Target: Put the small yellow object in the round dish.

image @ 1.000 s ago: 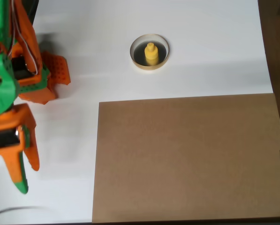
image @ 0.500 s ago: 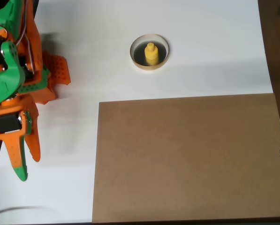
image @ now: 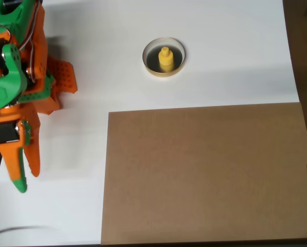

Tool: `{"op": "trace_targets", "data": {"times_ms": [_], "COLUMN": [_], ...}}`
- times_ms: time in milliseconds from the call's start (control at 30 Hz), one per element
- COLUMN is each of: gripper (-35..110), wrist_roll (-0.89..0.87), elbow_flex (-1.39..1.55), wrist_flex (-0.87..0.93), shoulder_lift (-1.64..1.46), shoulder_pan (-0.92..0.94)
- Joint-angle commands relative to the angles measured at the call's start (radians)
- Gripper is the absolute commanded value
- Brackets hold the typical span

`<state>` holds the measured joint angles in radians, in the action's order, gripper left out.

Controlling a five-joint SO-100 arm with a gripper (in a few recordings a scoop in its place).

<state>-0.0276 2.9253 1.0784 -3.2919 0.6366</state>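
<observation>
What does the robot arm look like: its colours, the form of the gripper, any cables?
The arm is of bright orange and green plastic parts, with black blocks set into it and thin white wires near the top. The gripper has two long tapered fingers: one orange, one orange with a green tip.

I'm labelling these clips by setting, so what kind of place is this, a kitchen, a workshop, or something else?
Most likely a hobby or lab robot test bench, not a kitchen: a plain white table with a brown board laid on it, an orange and green gripper, and just a small yellow object standing in a round dish.
</observation>
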Motion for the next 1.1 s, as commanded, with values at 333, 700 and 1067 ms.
{"op": "trace_targets", "data": {"times_ms": [333, 700, 1067], "gripper": [0, 0, 1], "wrist_roll": [0.018, 0.008, -0.006], "elbow_flex": [0.049, 0.054, 0.055], "wrist_flex": [-0.041, -0.057, -0.064], "shoulder_lift": [-0.035, -0.035, -0.035], "shoulder_pan": [0.014, 0.026, 0.041]}}
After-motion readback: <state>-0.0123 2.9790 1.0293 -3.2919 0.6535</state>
